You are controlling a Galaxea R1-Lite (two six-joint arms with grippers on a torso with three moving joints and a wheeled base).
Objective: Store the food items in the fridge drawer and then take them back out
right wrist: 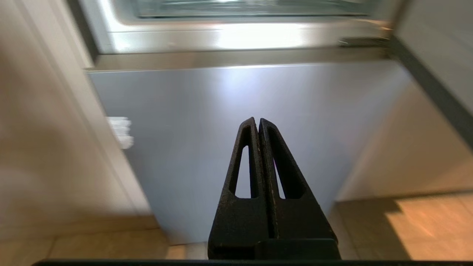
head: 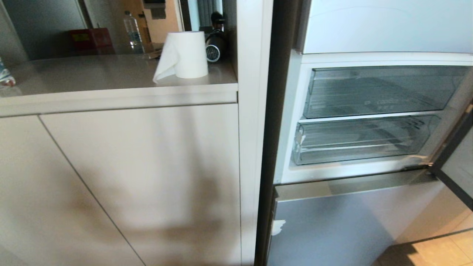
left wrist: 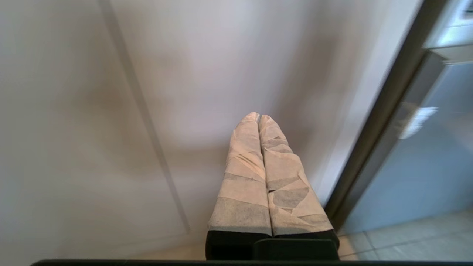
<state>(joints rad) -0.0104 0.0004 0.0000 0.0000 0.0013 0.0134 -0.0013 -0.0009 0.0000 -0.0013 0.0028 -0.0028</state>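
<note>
Head view gives you the open fridge on the right, and neither arm shows in it. You've got the fridge drawer [head: 360, 142] sitting pushed in, the lower of two clear bins, right under the upper bin [head: 384, 92] with its faint lettering; through its clear front nothing but the ribbed floor shows, and no fruit shows in any view. Below it sits the pale-blue bottom panel [head: 332, 225], with the fridge door [head: 456, 166] swung out at the right edge. To the left, a paper towel roll [head: 186, 55] stands on the counter [head: 92, 75] above plain cabinet doors [head: 122, 177], a water bottle [head: 132, 31] well behind it. Your left claw [left wrist: 258, 117], fingers wrapped in pale tape, is clenched tight on nothing, facing the cabinet front beside the fridge edge. Your right claw [right wrist: 257, 122], bare black, is clenched too and empty, aimed at the blue panel [right wrist: 240, 122] below the drawers.
</note>
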